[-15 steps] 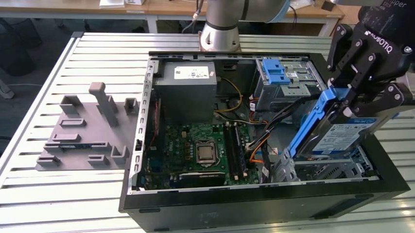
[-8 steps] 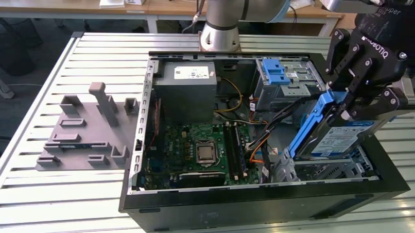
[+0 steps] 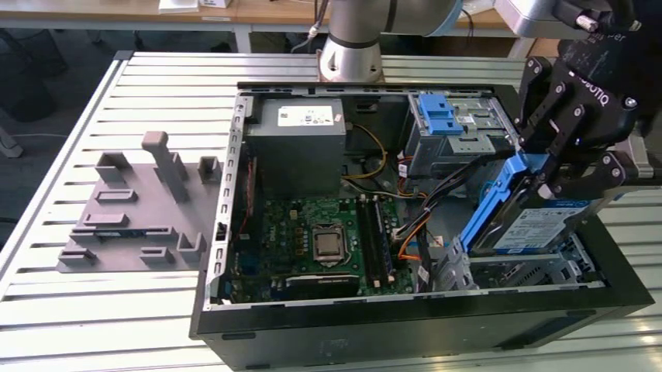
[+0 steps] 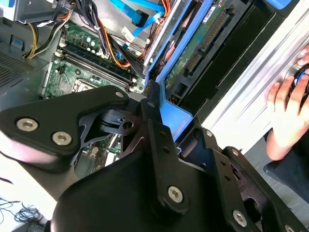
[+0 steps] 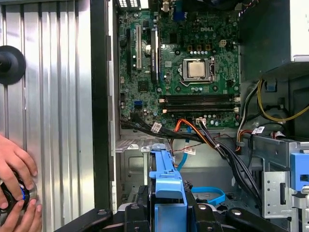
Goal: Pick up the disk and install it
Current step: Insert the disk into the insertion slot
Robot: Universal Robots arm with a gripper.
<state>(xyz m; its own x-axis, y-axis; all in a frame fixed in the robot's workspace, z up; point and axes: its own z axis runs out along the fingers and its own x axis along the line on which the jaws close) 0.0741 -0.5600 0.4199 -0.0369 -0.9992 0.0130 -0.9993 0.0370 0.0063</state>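
gripper (image 3: 559, 172): black, hanging over the end of the case at the exterior view's right. Its fingers are pinched onto the raised end of the disk, one on each side.
disk (image 3: 538, 221): held tilted, with its upper end in the gripper and its lower end down at the metal bay (image 3: 517, 271) in the case's near corner. Its white-and-blue label faces the exterior camera. Whether the lower end touches the bay, I cannot tell.
blue rail (image 3: 494, 203): runs along the disk's edge on the side toward the motherboard. In the first wrist view it (image 5: 166, 179) sticks out from between the black fingers (image 5: 136, 215).
case (image 3: 414, 333): a black tower lying on its side with the panel off, on a slatted metal table (image 3: 155, 85).
motherboard (image 3: 300, 229): green, flat on the case floor, with the processor socket (image 3: 329, 242) near its middle, well apart from the disk.
power supply (image 3: 300, 136): a grey box with a white sticker at the far end of the case.
cage (image 3: 460, 139): metal with a blue latch (image 3: 439, 116), in the far corner, just beside the gripper in the exterior view.
cables (image 3: 408, 232): orange, black and yellow, strung between the motherboard and the bay.
fixture (image 3: 135, 213): a grey block with upright pegs, on the table at the exterior view's left of the case, apart from it.
arm (image 3: 352, 39): its base stands on the table beyond the case.
person's hand (image 5: 14, 166): rests on the table beside the case, with its fingers around a small round object (image 5: 21, 194) with a blue light.
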